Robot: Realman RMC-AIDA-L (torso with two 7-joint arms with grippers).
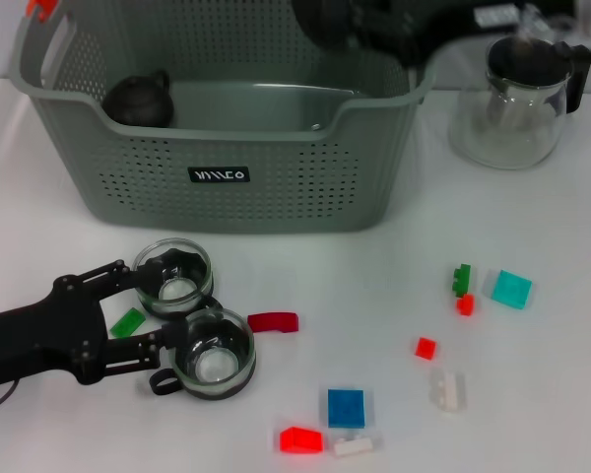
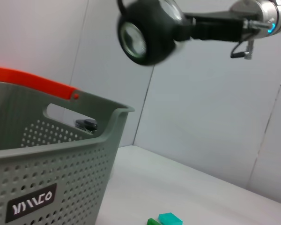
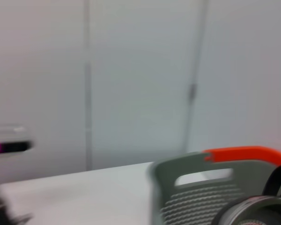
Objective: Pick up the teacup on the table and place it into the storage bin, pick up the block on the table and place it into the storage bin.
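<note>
The right gripper (image 2: 145,35) carries a teacup (image 2: 139,37), fingers pinching it, above the storage bin (image 1: 276,187); lowering and release follow. The left gripper (image 1: 172,315), fingers spread around two teacups (image 1: 192,320), hovers above the tabletop (image 1: 532,394).

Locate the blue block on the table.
In the head view the blue block lies on the table near the front edge, right of the two glass cups, with a red block and a white block just in front.
</note>
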